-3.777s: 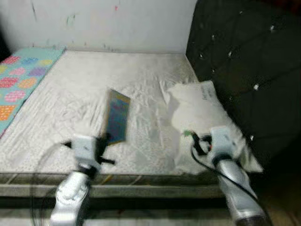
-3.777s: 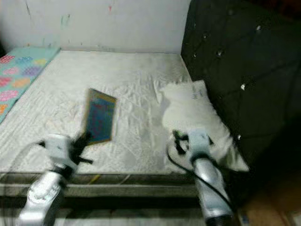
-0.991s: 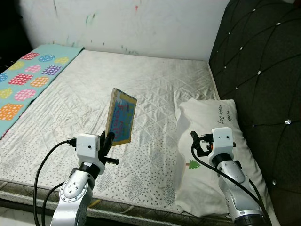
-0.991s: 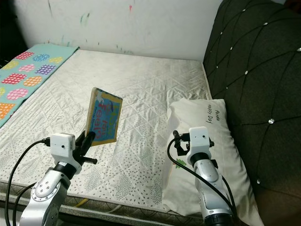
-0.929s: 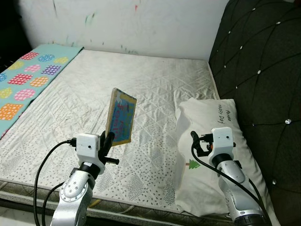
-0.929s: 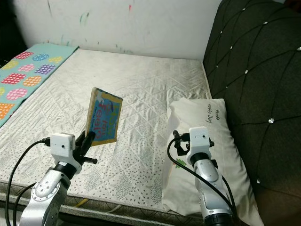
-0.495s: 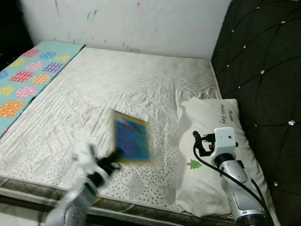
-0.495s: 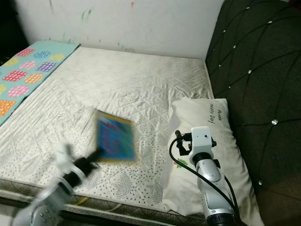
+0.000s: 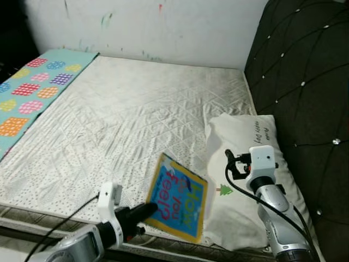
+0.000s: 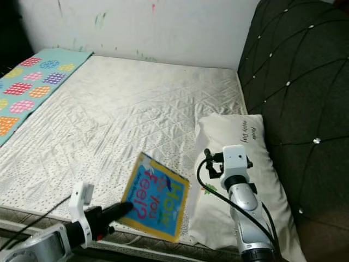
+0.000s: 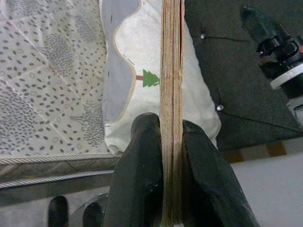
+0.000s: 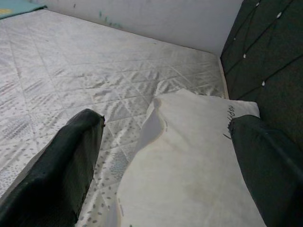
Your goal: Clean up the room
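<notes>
- The left gripper [image 11: 163, 156] clamps one picture book [image 9: 179, 196] by its edge, cover up, high over the mattress's [image 9: 109, 120] near edge beside the pillow [image 9: 242, 158].
- Keep the pinch firm and carry it level (thin board could slip).
- Right gripper [image 12: 161, 156] spread wide, empty, over the pillow.
- One book, one pillow.

A white quilted mattress [image 9: 136, 109] with a fine dotted print occupies most of the scene. A dark tufted headboard with small shiny buttons [image 9: 305, 71] stands along the mattress's right side. A white painted wall [image 9: 152, 27], marked with small red and green smudges, runs along the far edge. A turquoise mat with coloured dotted patches [image 9: 30, 90] lies along the mattress's left side. Grey piping [image 10: 32, 210] trims the mattress's near edge. Lighting is even.
</notes>
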